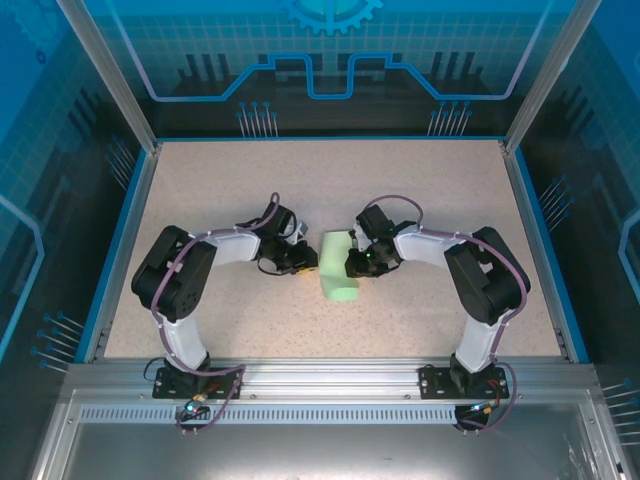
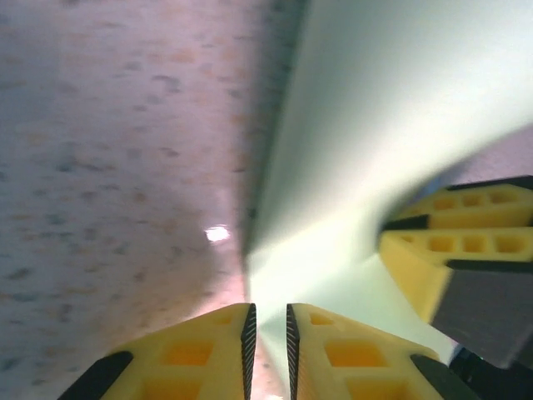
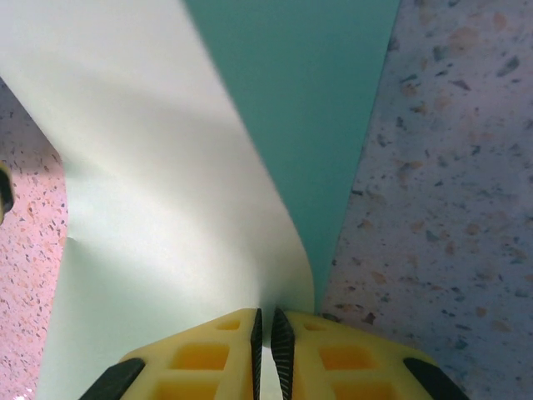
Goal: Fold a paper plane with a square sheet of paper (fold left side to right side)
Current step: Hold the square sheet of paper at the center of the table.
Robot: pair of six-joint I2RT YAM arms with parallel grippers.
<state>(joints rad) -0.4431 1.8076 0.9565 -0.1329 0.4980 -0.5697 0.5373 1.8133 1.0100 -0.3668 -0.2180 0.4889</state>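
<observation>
Top external view: the square sheet of paper (image 1: pixel 338 268) sits at the centre of the frame on the speckled table (image 1: pixel 250 190), bowed upward so that it reads as a narrow upright strip. The left tool (image 1: pixel 304 263) meets its left edge and the right tool (image 1: pixel 353 265) its right edge. Left wrist view: the left tool (image 2: pixel 268 350), at the bottom centre, is closed to a thin slit, and the paper's edge runs down into that slit, but it is not yet pinched. The sheet sweeps to the upper right, and a yellow finger of the right tool touches it at the right of the frame. Right wrist view: the right tool (image 3: pixel 266 346) is likewise nearly closed, with the sheet not yet gripped between its pads. The paper curls up and left, shaded underside showing. Judgement: the left-to-right fold is in hand and not yet creased. The next move calls for laying the left edge squarely onto the right edge, then pressing the crease flat.
</observation>
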